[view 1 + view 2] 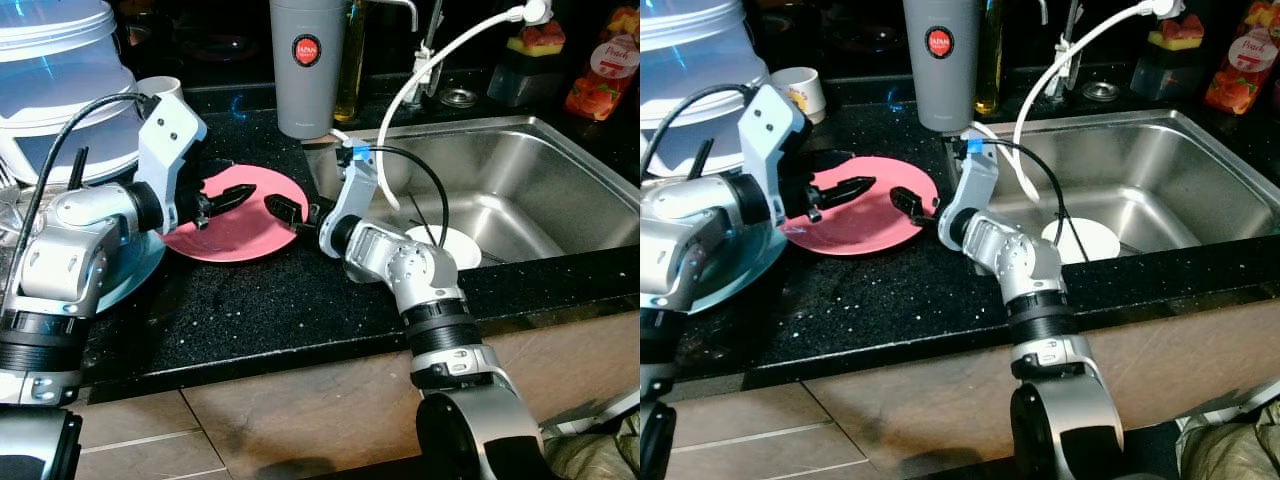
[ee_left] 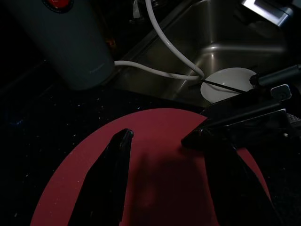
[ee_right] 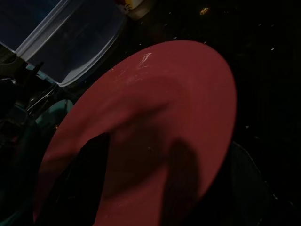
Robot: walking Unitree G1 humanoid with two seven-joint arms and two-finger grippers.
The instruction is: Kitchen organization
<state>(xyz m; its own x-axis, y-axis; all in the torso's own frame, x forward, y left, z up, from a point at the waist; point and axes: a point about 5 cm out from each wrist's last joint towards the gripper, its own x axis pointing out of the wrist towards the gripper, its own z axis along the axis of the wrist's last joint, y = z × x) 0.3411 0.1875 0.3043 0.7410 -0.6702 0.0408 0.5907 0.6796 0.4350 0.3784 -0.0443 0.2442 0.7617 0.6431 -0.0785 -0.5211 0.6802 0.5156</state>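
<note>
The left hand (image 1: 222, 203) was held released, its black fingers spread over the pink plate (image 1: 245, 228). The right hand (image 1: 290, 211) was seen at the plate's 3 o'clock rim; its grip could not be told. The round, flat, matte plate lay on the speckled black counter (image 1: 250, 300), a steel sink (image 1: 500, 190) at 3 o'clock.

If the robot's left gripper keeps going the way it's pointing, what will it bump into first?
Probably the right gripper. The left gripper points across the pink plate straight at it, with the two tips facing each other. Depth is hard to judge, so it might touch the plate first.
</note>
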